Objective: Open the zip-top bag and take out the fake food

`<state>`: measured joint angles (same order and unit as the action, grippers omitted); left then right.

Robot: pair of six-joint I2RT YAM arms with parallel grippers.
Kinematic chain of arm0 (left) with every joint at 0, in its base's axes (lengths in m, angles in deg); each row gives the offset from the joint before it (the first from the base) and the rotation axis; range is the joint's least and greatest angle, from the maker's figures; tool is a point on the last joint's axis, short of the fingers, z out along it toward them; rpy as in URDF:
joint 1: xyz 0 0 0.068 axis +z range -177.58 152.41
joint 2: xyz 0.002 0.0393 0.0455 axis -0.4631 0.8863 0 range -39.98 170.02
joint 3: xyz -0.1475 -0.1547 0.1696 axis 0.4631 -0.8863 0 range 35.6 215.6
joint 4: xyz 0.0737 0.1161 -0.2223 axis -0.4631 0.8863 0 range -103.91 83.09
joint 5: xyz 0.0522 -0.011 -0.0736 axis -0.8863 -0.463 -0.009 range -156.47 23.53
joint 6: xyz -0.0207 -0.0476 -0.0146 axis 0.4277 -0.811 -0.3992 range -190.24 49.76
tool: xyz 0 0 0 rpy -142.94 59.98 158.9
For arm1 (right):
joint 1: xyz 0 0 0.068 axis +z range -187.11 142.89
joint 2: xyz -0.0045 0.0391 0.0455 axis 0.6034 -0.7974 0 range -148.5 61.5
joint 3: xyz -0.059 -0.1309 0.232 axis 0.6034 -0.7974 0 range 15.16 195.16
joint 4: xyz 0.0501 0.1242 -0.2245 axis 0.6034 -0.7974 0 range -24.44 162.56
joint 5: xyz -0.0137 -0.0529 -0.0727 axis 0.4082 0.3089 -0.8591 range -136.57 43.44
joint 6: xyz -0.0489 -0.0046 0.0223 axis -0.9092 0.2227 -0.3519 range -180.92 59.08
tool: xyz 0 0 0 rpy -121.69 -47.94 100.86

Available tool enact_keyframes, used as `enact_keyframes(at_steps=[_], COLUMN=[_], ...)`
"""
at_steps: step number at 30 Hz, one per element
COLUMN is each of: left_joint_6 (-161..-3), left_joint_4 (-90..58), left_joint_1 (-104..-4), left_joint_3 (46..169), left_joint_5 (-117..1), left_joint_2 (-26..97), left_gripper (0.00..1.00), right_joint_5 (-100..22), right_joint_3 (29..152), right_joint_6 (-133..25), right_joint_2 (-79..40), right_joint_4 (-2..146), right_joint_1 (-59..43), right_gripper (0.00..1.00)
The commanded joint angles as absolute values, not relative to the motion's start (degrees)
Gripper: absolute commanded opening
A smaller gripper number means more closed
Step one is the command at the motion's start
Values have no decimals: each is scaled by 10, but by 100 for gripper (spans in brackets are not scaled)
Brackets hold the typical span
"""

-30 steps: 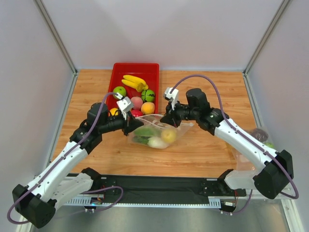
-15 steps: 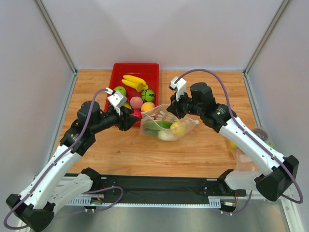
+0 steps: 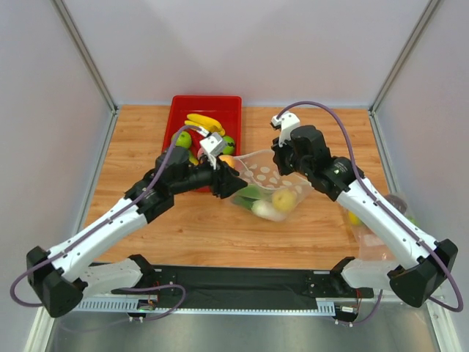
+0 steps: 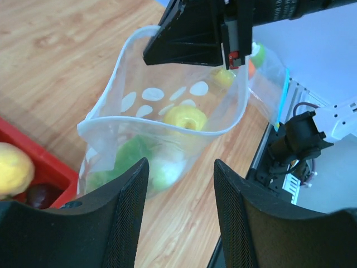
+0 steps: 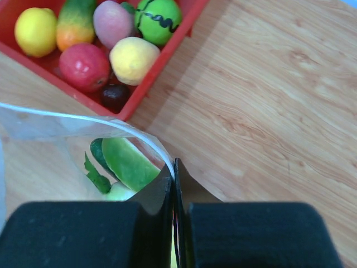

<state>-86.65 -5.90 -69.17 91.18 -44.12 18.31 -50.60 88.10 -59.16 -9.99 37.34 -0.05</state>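
The zip-top bag (image 3: 265, 173) with white dots hangs with its mouth open above the table's middle. My right gripper (image 3: 281, 162) is shut on its far rim and holds it up; the right wrist view shows the rim (image 5: 139, 135) pinched between the closed jaws (image 5: 175, 170). Inside lie a green cucumber (image 3: 249, 193), a pale yellow fruit (image 3: 283, 199) and a white vegetable (image 3: 268, 211). My left gripper (image 3: 231, 183) is open and empty beside the bag's left edge. In the left wrist view (image 4: 181, 167) it faces the open mouth (image 4: 167, 125).
A red tray (image 3: 177, 117) at the back holds bananas (image 3: 204, 125), a green apple (image 3: 182, 138) and other fruit, just left of the bag. A plain clear bag (image 3: 370, 235) with coloured pieces lies at the right table edge.
My left gripper came off the bag's left edge, then moved right after it, open. My right gripper carried the bag right and back, lifting it, and the mouth has opened wide.
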Motion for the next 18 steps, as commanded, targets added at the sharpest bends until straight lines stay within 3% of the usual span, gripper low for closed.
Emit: enact_keyframes(at_steps=[1,11,18], left_joint_6=[-898,-982,-993], left_joint_4=[-106,-219,-214], left_joint_1=[-720,-732,-736], left_joint_3=[957,986,1018], left_joint_5=[-462,-448,-473], left_joint_2=[234,338,394], left_gripper=[58,62,64], right_joint_5=[-586,-631,-610], right_joint_3=[911,907,898], right_joint_6=[-575,-579,-581], right_joint_2=[-67,-35,-30], right_joint_4=[357,331,336], right_joint_1=[-1,-1,-1], right_gripper=[0,0,0])
